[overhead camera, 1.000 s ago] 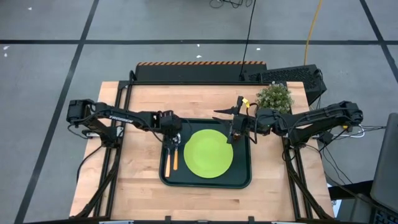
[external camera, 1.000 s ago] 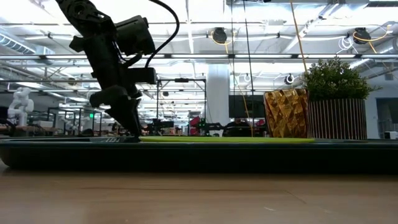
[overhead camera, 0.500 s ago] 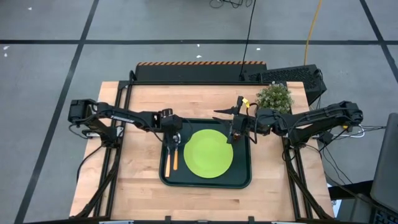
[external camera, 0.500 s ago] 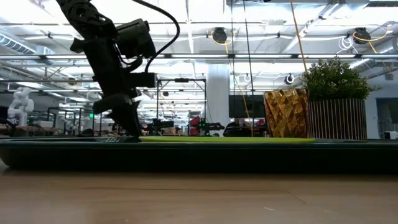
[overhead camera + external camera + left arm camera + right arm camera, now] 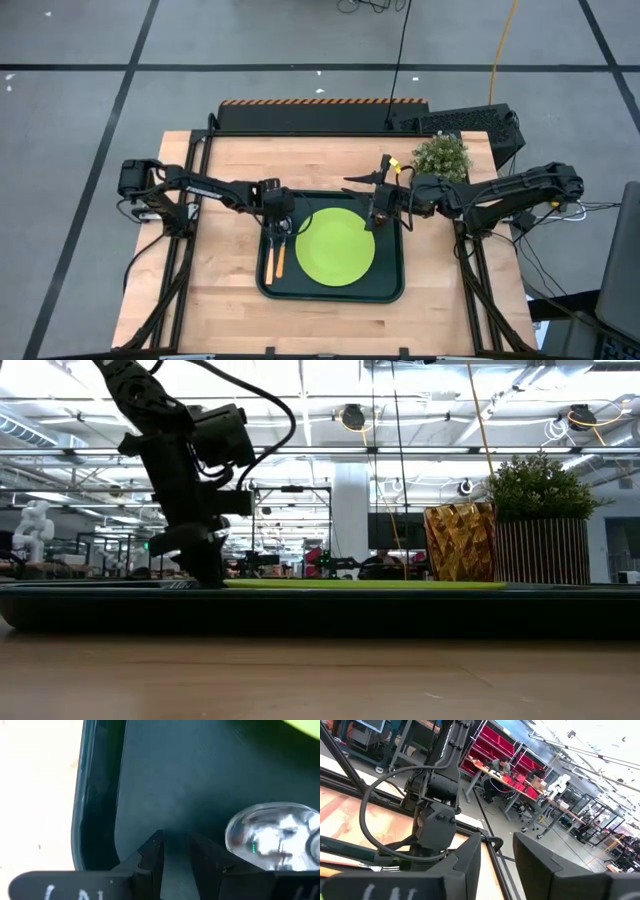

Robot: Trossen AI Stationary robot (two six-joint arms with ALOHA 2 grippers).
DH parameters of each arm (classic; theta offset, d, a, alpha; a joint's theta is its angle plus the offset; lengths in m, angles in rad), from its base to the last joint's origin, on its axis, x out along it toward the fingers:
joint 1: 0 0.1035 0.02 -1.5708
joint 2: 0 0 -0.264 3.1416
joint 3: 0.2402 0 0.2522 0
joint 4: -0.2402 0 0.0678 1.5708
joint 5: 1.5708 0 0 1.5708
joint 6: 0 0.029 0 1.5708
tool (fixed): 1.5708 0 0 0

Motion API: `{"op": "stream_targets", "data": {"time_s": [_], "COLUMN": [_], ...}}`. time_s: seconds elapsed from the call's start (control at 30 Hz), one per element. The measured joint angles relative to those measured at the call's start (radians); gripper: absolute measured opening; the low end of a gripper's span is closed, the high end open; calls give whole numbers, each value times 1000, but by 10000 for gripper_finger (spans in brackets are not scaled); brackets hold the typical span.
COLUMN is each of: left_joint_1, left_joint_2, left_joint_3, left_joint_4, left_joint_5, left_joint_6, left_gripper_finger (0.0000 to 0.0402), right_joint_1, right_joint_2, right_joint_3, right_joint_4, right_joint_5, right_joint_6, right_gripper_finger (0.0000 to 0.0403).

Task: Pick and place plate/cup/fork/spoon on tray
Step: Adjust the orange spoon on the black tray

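The dark tray [image 5: 390, 290] holds the lime-green plate [image 5: 335, 247]. Left of the plate lie two orange handles: the spoon [image 5: 281, 258] nearer the plate and the fork [image 5: 268, 263] beside it, their far ends under my left gripper. My left gripper [image 5: 278, 224] points down at the tray floor, its fingers a little open [image 5: 175, 840] with nothing between them; the spoon's silver bowl [image 5: 272, 836] lies just beside one finger. The amber cup [image 5: 460, 542] stands at the tray's far right. My right gripper [image 5: 374, 203] hovers there, open and empty [image 5: 496, 845].
A potted green plant [image 5: 442, 155] stands on the table beyond the tray's far right corner, also in the low view [image 5: 540, 520]. Bare wood [image 5: 225, 300] lies left, right and near of the tray. People and shelves show far behind in the right wrist view.
My left arm's wrist has sunk a little over the tray's left side and edged toward the table's right; its fingertips have stayed low at the tray floor. The spoon has tilted slightly, its handle end nearer the fork; the fork, plate and cup have kept still.
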Motion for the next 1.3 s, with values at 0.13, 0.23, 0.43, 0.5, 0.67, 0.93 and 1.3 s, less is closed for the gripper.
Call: {"op": "stream_targets", "data": {"time_s": [0.13,0.23,0.43,0.5,0.67,0.93,1.3], "left_joint_1": [0,0,0,0,-24,-245,-428], "left_joint_2": [-6,-8,-46,-82,-189,-226,-146], "left_joint_3": [0,0,7,16,29,29,29], "left_joint_4": [-6,-10,-12,-13,-39,-214,-171], "left_joint_5": [0,-1,-43,-54,-37,45,-22], "left_joint_6": [2,10,20,24,-12,-227,-382], "left_gripper_finger": [90,90,90,90,90,90,90], "right_joint_1": [0,0,0,0,0,0,0], "right_joint_2": [0,0,0,0,0,0,0], "right_joint_3": [0,0,0,0,0,0,0], "right_joint_4": [0,0,0,0,0,-17,9], "right_joint_5": [1,1,2,2,3,4,2], "right_joint_6": [-5,-7,-7,-8,-8,-11,-11], "right_gripper_finger": [107,107,107,107,107,107,107]}}
